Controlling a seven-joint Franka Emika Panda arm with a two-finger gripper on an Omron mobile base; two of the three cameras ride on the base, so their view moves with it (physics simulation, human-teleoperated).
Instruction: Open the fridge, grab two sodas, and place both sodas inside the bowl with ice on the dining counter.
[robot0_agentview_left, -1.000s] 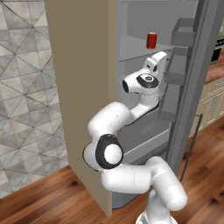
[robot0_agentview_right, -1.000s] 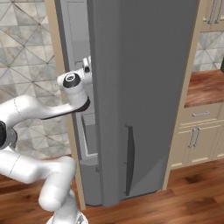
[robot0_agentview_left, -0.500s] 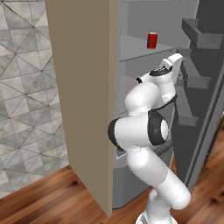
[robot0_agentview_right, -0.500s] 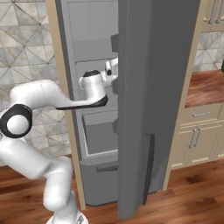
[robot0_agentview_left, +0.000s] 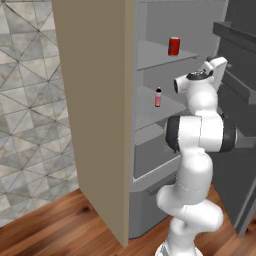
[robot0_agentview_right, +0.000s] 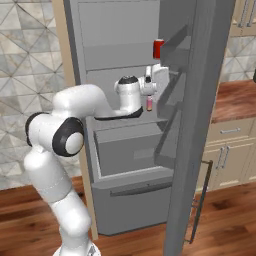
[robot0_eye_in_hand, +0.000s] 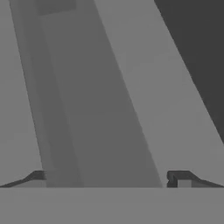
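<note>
The fridge (robot0_agentview_left: 105, 115) stands open: its door (robot0_agentview_right: 200, 125) is swung out to the right, with the grey shelves bare to view. But the first step is still under way, and everything after it is left.

Both sodas sit inside, untouched. The red can (robot0_agentview_left: 173, 46) stands upright on the upper shelf (robot0_agentview_left: 160, 56), toward the far right of it. The pink bottle (robot0_agentview_left: 158, 97) stands upright one shelf lower, nearer the front edge. In the right base view the can (robot0_agentview_right: 158, 48) shows just above the arm's wrist, and the bottle (robot0_agentview_right: 149, 102) peeps out just beside it.

The hand (robot0_eye_in_hand: 109, 177) is spread wide and holds nothing; its two dark fingertips (robot0_eye_in_hand: 180, 177) stand well apart against plain grey fridge surface. It is raised between the shelves and the door's inner racks, near the level of the bottle's shelf, with the can above it and to the left in the left base view.

By my reading, neither soda has been grasped yet. Each must be picked in turn, carried to the bowl on the dining bench and set among the ice.
</note>
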